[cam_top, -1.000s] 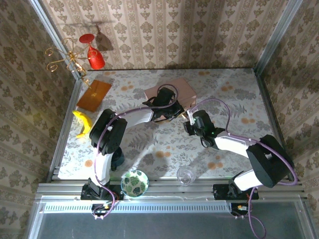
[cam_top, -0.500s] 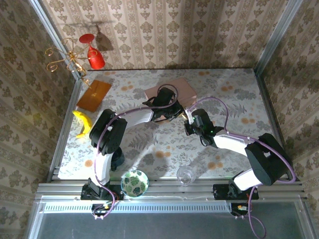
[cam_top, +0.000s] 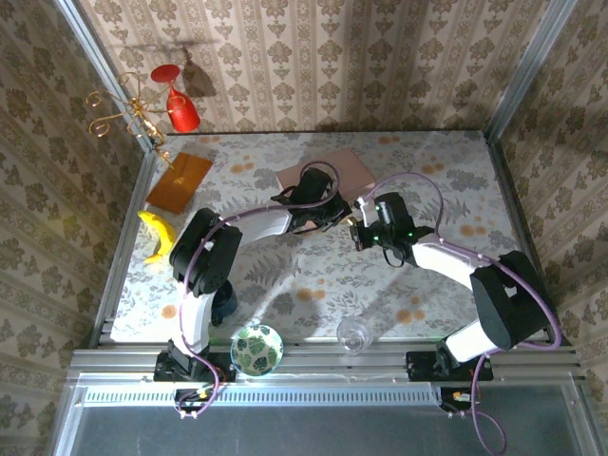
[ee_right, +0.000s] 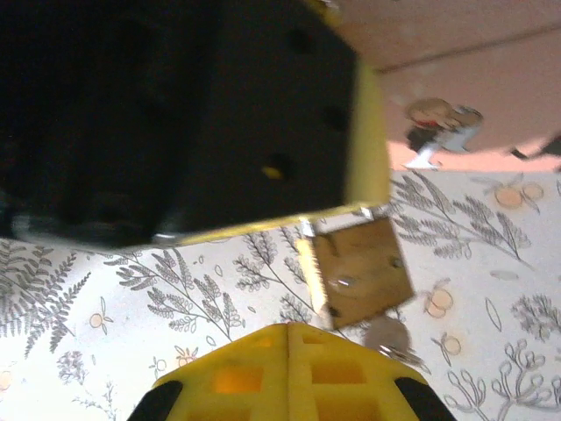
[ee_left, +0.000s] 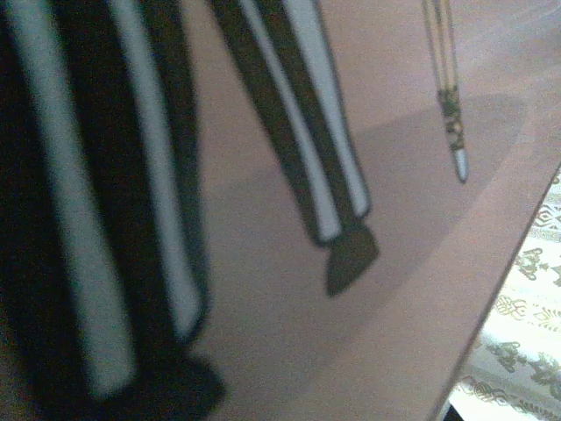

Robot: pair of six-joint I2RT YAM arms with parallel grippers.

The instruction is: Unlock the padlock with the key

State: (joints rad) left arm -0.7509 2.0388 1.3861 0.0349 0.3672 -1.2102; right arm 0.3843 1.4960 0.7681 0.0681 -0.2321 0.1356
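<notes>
My right gripper (ee_right: pixel 320 267) nips a brown square tag (ee_right: pixel 364 272) by its edge; the dangling grey key (ee_right: pixel 386 336) may miss the small grey metal padlock (ee_right: pixel 441 127).

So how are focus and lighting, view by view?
Top external: sharp and evenly lit, soft arm shadows on the table. Left wrist: dim and badly blurred, the print on the pink box a dark smear. Right wrist: near fingers out of focus, padlock soft but recognisable.

A floral table (cam_top: pixel 313 275) is carrying scattered objects.
A pink box (cam_top: pixel 351 171), brown board (cam_top: pixel 179 182), banana (cam_top: pixel 157 235), glass (cam_top: pixel 353 334) and bowl (cam_top: pixel 256 349) are resting on it.
</notes>
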